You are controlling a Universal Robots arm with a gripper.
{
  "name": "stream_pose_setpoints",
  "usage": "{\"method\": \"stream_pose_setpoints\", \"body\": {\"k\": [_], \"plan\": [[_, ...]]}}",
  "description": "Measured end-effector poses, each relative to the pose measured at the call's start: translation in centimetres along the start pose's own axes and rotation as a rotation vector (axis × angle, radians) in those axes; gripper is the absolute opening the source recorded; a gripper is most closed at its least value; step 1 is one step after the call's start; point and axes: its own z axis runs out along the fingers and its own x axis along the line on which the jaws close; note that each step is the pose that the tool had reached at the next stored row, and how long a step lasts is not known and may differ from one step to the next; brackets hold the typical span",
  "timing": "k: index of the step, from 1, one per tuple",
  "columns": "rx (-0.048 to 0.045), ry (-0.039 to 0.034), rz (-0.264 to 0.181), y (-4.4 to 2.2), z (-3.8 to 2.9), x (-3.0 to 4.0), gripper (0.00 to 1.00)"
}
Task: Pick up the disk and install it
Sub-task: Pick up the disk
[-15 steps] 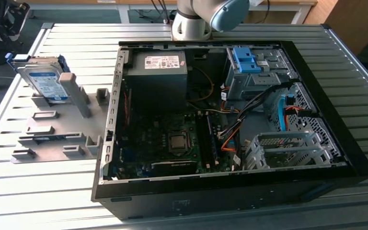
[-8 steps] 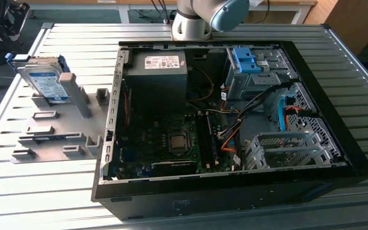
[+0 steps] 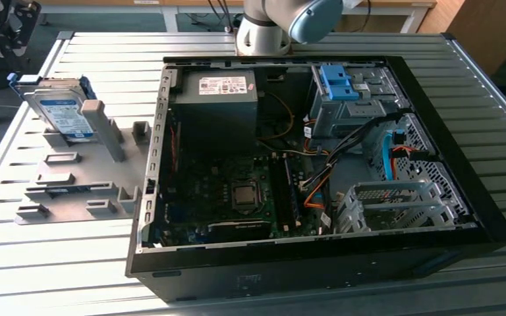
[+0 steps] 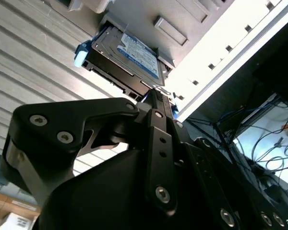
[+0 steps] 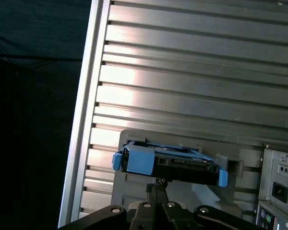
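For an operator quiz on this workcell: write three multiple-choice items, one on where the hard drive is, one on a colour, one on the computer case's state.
1. Where is the hard drive relative to the computer case?
A. Inside it.
B. In the grey fixture beside it, on the exterior view's left.
C. On top of it.

2. What colour is the hard drive's plastic frame?
A. Red.
B. Green.
C. Blue.

3. What state is the computer case in?
A. Open, with the motherboard exposed.
B. Closed by a side panel.
C. Covered by a cloth.

Answers: 1 B, the drive stands in the fixture outside the case; 2 C, blue shows along its edges in both wrist views; 3 A, the board and cables lie bare.
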Motion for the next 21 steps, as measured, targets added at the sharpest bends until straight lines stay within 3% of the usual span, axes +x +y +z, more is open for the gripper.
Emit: {"method": "stream_pose_setpoints", "body": {"k": [21], "plan": [[0.0084,0.0161,-0.345,-0.01,0.13,0.0,0.11]]}}
